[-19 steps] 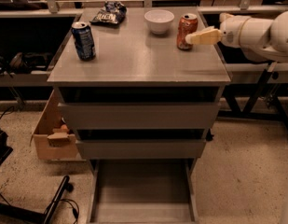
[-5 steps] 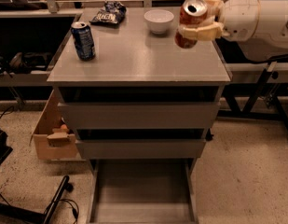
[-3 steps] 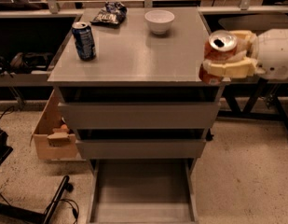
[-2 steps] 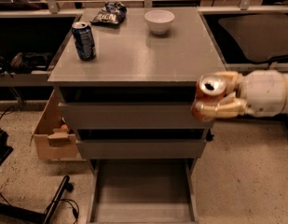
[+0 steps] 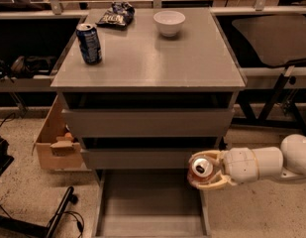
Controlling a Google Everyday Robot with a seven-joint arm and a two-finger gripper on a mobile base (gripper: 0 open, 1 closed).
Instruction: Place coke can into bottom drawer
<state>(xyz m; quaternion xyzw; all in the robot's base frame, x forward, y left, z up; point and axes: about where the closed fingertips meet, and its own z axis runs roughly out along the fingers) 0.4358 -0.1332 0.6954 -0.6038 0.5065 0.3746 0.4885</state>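
My gripper [image 5: 204,170] is shut on the coke can [image 5: 200,170], an orange-red can with a silver top facing the camera. It holds the can low at the right, just above the right wall of the bottom drawer [image 5: 147,219]. That drawer is pulled out, a wide shallow grey tray with a bare floor. My white arm [image 5: 271,162] reaches in from the right edge.
On the cabinet top [image 5: 157,58] stand a dark blue can [image 5: 89,43], a white bowl [image 5: 169,22] and a dark snack bag [image 5: 115,15]. The two upper drawers [image 5: 147,123] are slightly out. A cardboard box [image 5: 56,143] sits at the left, with cables on the floor.
My gripper has carried the coke can from the cabinet top, past the right front corner, down to the level of the bottom drawer. The can now leans top toward the camera.
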